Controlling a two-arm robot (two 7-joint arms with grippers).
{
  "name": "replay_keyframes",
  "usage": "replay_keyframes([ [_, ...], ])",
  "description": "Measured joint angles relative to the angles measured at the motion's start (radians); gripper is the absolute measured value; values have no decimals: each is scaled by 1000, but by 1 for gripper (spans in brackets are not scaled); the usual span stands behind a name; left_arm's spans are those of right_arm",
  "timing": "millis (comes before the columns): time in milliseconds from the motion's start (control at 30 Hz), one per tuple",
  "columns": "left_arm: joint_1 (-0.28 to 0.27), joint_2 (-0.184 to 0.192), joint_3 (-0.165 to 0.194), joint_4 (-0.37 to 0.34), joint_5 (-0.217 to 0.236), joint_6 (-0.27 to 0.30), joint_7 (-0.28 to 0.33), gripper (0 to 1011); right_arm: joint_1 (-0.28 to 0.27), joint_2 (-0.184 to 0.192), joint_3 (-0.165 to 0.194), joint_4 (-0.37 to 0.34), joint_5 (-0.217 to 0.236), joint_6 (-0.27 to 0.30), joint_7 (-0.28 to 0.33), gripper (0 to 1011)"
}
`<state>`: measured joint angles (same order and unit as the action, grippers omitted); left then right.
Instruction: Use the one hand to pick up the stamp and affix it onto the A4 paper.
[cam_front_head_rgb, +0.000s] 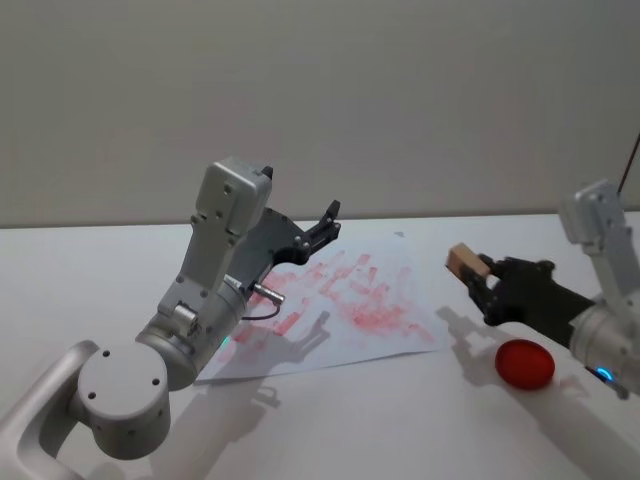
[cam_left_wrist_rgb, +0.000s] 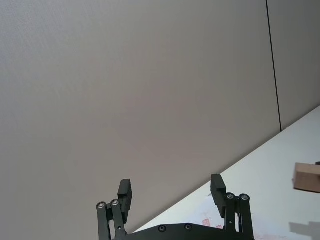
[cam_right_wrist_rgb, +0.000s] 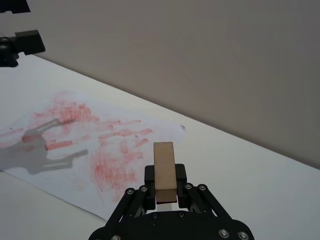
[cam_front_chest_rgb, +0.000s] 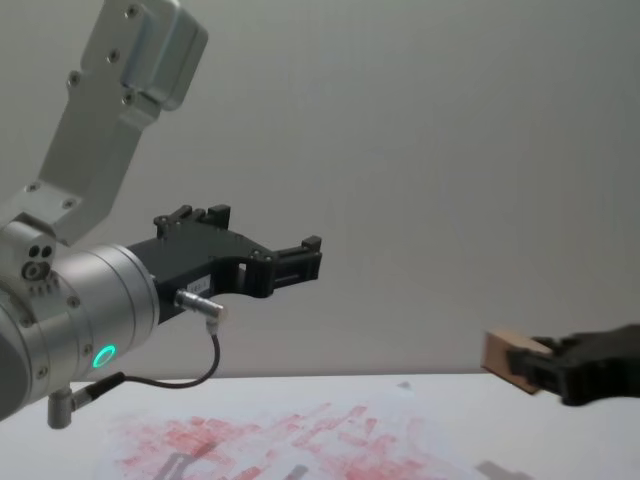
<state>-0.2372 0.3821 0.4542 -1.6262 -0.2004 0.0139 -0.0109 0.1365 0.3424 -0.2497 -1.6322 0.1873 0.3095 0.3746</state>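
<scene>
Head view: we are seeing the right gripper (cam_front_head_rgb: 480, 277) clamping the stamp (cam_front_head_rgb: 462, 261) by its rear end, off the table (cam_front_head_rgb: 80, 270) and just beyond the right edge of the A4 paper (cam_front_head_rgb: 345, 300). The block's long axis is running in line with the fingers, its free end pointing up and left toward the sheet. A red disc (cam_front_head_rgb: 525, 363) is lying beneath the wrist. The left gripper (cam_front_head_rgb: 325, 222) is hovering over the paper's far side. Left wrist view: its jaws are standing wide apart around nothing (cam_left_wrist_rgb: 171, 187); the stamp (cam_left_wrist_rgb: 307, 177) is showing as a plain light-brown block. Right wrist view: the stamp (cam_right_wrist_rgb: 164, 162) is sticking straight out between the closed fingers (cam_right_wrist_rgb: 165, 176), pale bare wood with square edges, and the paper (cam_right_wrist_rgb: 100, 150) is smeared with red prints. Chest view: the stamp (cam_front_chest_rgb: 505, 358) is hanging just beyond the paper's right edge, lying near level and pointing left.
</scene>
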Motion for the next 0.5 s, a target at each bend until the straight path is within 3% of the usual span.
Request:
replay_keyframes([
  [100,0,0,0,0,0,0,0,1001,51,-29,-13,64,-9,-13,55,216],
  [267,0,0,0,0,0,0,0,1001,97,-56,-26,128,-16,-16,103,216],
  [500,0,0,0,0,0,0,0,1001,184,-108,-53,268,-35,-3,179,216],
])
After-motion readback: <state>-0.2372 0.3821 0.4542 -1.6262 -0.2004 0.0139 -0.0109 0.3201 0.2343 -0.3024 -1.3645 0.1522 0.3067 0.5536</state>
